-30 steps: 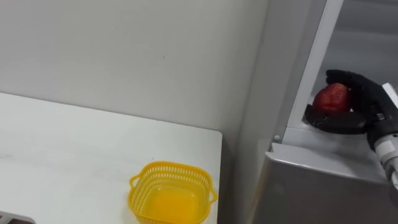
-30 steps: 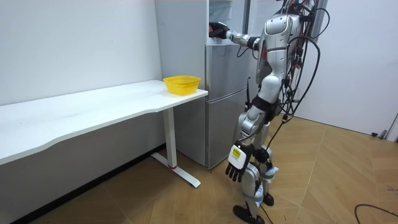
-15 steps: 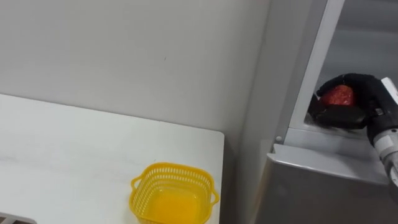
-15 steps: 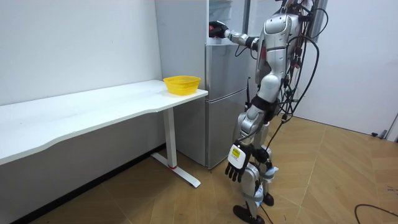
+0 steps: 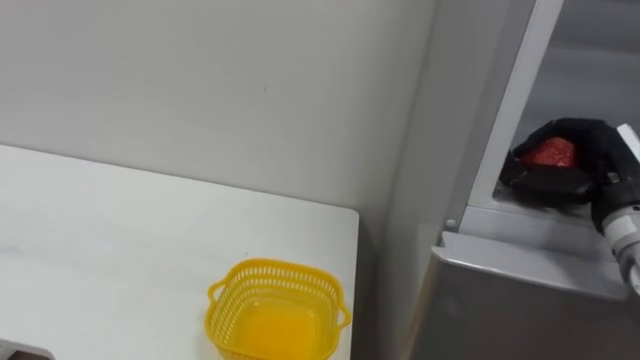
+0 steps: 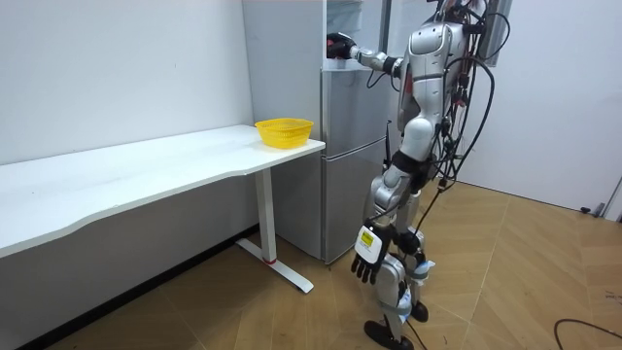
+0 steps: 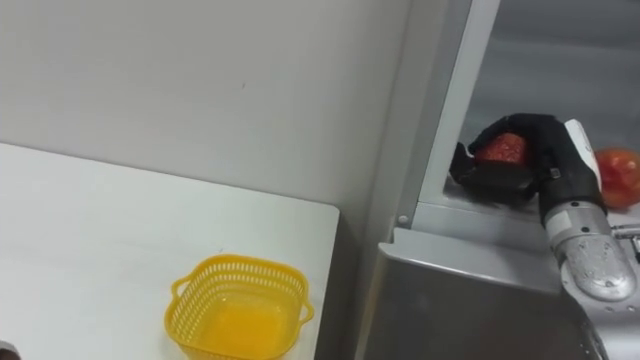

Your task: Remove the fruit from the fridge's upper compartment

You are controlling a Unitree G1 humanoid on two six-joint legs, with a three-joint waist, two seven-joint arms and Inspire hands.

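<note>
1. At the left, a white counter (image 5: 120,240) carries a yellow basket (image 5: 278,310) near its right end.
2. Right of it stands the fridge (image 5: 520,300), its upper compartment open.
3. On the upper shelf, the right hand (image 7: 535,150) curls round a red fruit (image 7: 503,149); a second fruit (image 7: 618,176) lies just to its right.
4. The left hand (image 6: 367,264) hangs at the robot's side, fingers relaxed.

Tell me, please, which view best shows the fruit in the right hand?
The right eye view: the fruit shows red in the curled right hand, well inside the picture. The left eye view shows the same nearer its edge. In the room view it is too small to tell.
</note>
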